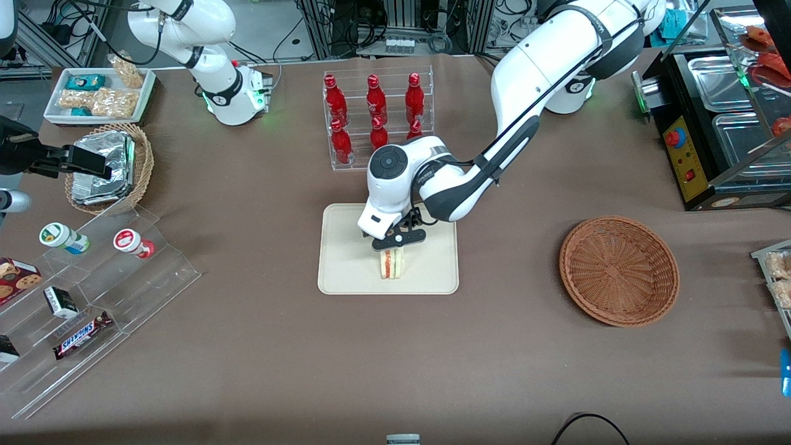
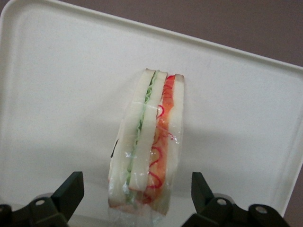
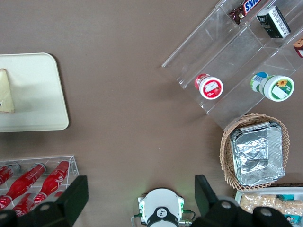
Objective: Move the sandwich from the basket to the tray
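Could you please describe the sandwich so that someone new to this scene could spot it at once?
Find the cream tray at the table's middle, nearer the front camera than the rack of red bottles. The sandwich stands on it, the open gripper just above. It is the only clear-wrapped bread wedge, striped green and red.

- The claw (image 1: 392,243) sits directly above the sandwich (image 1: 392,264) in the front view; its body and the arm's wrist cover the sandwich's upper part.
- In the left wrist view, the picture's edge cuts off the sandwich's (image 2: 147,146) nearest end and the finger (image 2: 70,189) bases.
- The tray (image 1: 346,272) is partly hidden by the arm in the front view, and cut by the edge in both wrist views.
- In the right wrist view only a sliver of the sandwich (image 3: 5,92) shows.
- The bottle rack (image 1: 377,120) has its lower front corner covered by the arm.
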### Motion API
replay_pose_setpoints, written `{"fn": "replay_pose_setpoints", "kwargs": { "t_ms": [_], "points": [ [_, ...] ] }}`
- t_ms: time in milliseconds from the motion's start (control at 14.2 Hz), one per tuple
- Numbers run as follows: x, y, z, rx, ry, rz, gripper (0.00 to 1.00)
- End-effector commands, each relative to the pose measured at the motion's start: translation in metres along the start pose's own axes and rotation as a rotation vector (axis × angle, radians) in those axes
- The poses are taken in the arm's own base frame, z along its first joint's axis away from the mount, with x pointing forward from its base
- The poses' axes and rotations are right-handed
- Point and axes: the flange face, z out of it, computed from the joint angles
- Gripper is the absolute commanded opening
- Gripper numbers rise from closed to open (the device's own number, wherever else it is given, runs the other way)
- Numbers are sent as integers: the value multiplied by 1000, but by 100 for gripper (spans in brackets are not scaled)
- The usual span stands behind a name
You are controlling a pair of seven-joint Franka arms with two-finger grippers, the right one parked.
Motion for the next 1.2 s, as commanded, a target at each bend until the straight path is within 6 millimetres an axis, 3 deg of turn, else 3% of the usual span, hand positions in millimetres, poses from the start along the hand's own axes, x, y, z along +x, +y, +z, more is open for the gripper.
{"fn": "replay_pose_setpoints", "kwargs": {
  "t_ms": [0, 70, 211, 282, 352, 493, 634, 845, 1056, 1127],
  "points": [
    [16, 0, -21, -4, 42, -28, 100],
    [31, -8, -29, 4, 73, -39, 100],
    [63, -32, -70, 25, 132, -82, 100],
    [93, -56, -92, 13, 125, -146, 100],
    [103, -65, -114, -14, 117, -156, 100],
    [131, -104, -146, 10, 54, -144, 100],
    [130, -132, -188, 38, -34, -96, 100],
    [154, -212, -246, 79, -165, -20, 100],
    [175, -307, -287, 146, -258, 38, 100],
    [177, -328, -298, 157, -280, 64, 100]
  ]
}}
